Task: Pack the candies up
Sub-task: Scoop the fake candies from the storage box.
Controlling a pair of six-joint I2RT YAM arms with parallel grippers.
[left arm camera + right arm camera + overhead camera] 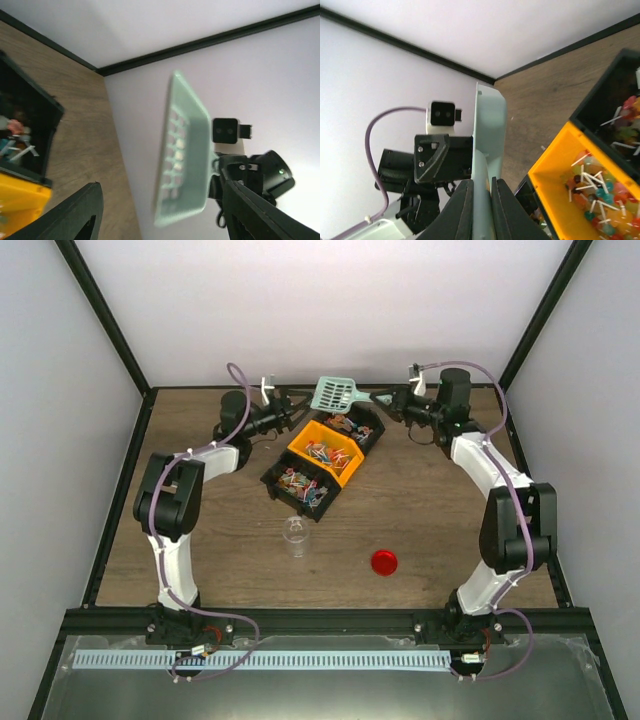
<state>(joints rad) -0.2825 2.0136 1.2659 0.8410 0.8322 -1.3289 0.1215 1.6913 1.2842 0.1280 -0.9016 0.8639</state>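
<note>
- The left fingers stand apart and grip nothing, just left of the teal scoop.
- A clear jar stands upright near the middle of the worktop, in front of the bins.
- The candies fill a diagonal row of three bins: a black bin, a yellow bin and a farther black bin.
- The scoop hangs at the back, beyond the bins.
- A red lid lies flat to the right of the jar.
- The right fingers are clamped on the scoop's handle.

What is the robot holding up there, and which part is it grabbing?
The right gripper pinches the teal scoop by its handle. The left gripper is open and holds nothing.
</note>
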